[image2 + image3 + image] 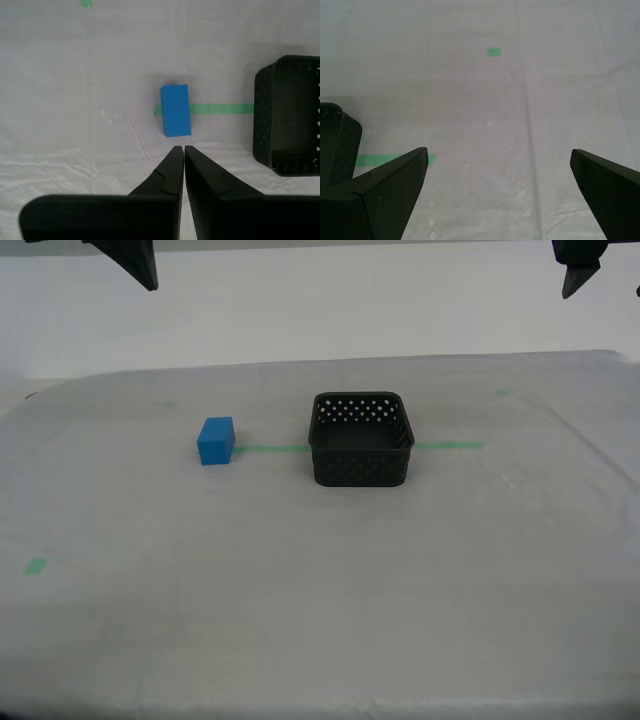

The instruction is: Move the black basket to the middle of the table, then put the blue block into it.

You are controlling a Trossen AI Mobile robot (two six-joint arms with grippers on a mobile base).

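The blue block (175, 110) sits on the table (300, 590) beside the black basket (361, 439), apart from it. My second gripper (183, 148), clenched, hangs above the block; my first gripper (498, 155), released, hovers beside the basket.

no readable text, labels, brands, numbers or signs anywhere

Exterior view: frontal, raised, looks across the whole bench (120, 640) toward a pale wall. Second wrist view: high above, faces down past my second gripper (184, 148); shares blue block (175, 110), black basket (287, 115) and green tape line (225, 108) with the exterior view. First wrist view: high, downward, takes in the basket's corner.
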